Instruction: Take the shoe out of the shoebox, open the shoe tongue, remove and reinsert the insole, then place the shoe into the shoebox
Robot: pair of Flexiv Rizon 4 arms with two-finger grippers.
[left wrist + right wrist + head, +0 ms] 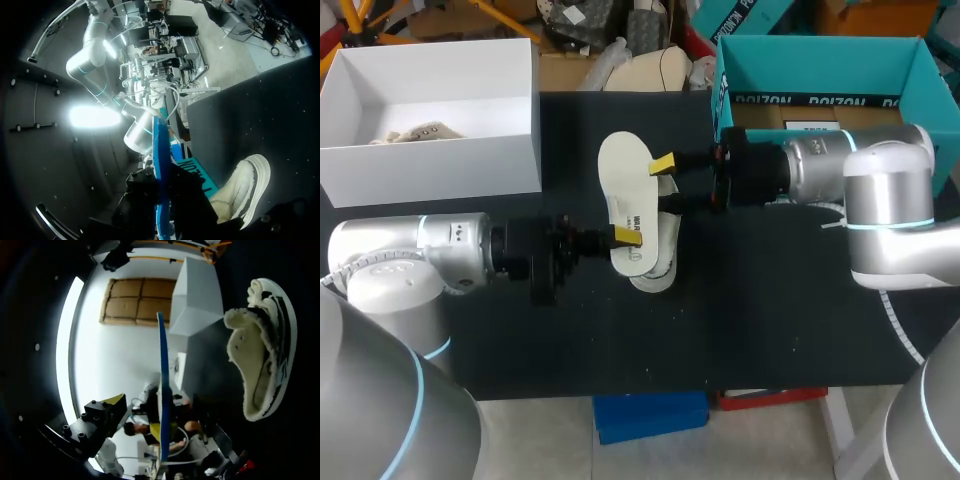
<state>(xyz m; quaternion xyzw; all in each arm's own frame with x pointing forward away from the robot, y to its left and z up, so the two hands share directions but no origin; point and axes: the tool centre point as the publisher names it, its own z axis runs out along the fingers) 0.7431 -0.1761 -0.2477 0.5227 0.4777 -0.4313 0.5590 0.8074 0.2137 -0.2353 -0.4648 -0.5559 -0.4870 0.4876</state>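
Insole (623,180), out of the shoe (665,262) and held just above it over the black table (740,310). The left gripper (625,238) pinches its heel end. The right gripper (667,184) stands with fingers spread beside its edge, gripping nothing. The insole looks thin, light and bendy, so it is likely best pinched flat at one end, not mid-length.

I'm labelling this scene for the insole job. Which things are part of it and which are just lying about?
In the job: insole, gripped by the left tool; shoe beneath it; right tool, open, the insole between its fingers; teal box or white box as shoebox, cannot tell which.
Lying about: the other box; beige thing in the white box.
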